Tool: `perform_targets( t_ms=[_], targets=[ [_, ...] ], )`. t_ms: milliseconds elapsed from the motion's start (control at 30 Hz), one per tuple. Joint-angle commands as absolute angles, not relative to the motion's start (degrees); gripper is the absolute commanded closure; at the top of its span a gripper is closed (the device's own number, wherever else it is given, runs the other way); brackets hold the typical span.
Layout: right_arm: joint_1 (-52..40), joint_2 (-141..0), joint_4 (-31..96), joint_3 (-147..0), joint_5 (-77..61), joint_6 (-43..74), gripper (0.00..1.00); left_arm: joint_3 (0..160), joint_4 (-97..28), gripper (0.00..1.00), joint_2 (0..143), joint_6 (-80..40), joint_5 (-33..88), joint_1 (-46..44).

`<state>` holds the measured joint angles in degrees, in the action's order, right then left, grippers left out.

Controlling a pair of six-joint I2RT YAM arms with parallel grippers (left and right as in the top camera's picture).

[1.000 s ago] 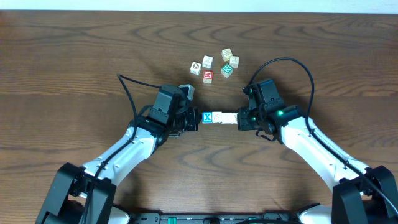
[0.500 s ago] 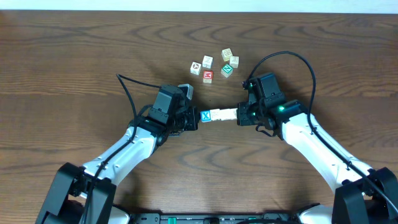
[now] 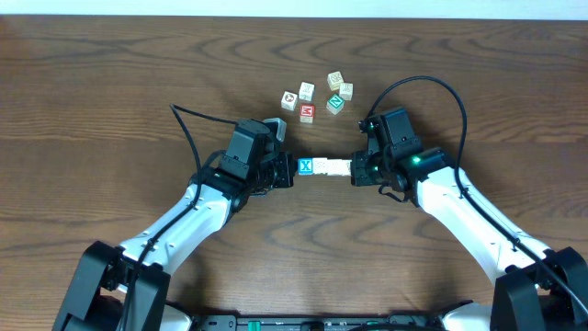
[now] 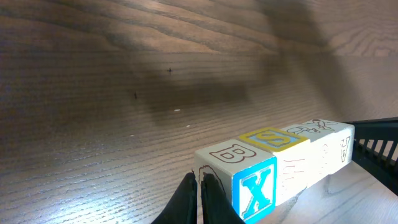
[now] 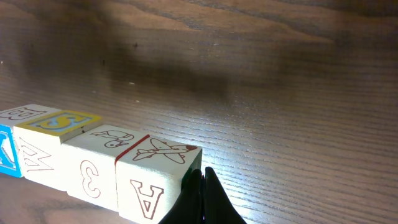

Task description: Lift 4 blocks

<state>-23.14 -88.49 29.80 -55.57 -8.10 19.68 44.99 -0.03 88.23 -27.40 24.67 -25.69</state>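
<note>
Wooden blocks (image 3: 324,167), four in a row, have risen, squeezed between the left gripper (image 3: 292,171) and the right gripper (image 3: 355,172). Each gripper's fingers are pressed together, and the lift looks underway.

Overhead looks down; both low, close wrist views share the blocks (image 4: 280,167).

Left fingers (image 4: 184,203), right fingers (image 5: 215,203) closed

All I have under me is a dark brown wooden table (image 3: 110,110), its wavy, swirling grain running side to side. Beyond the table's far edge lies a thin pale strip (image 3: 294,7), maybe a wall, though I can't tell from above. Light falls from overhead. A white sheen (image 5: 249,152) sits on the table's wood close by me, and a broad soft shadow (image 4: 199,93) lies farther out across the table.
</note>
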Motion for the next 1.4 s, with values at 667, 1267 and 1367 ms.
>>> perform_targets(
  t_ms=[667,1267,1367],
  targets=[
    [-25.93,-88.38,28.34,-59.96,-24.93,18.55,0.99,49.89,1.34,0.93,87.05,-27.53,35.99,-28.36],
    [-25.93,-87.90,28.34,-60.01,-24.93,18.55,0.99,50.61,0.91,0.93,87.05,-27.53,36.01,-28.36],
    [-25.93,-87.13,28.32,-60.01,-24.91,18.55,0.99,50.61,0.67,0.93,87.05,-27.53,36.01,-28.36]
  ],
)
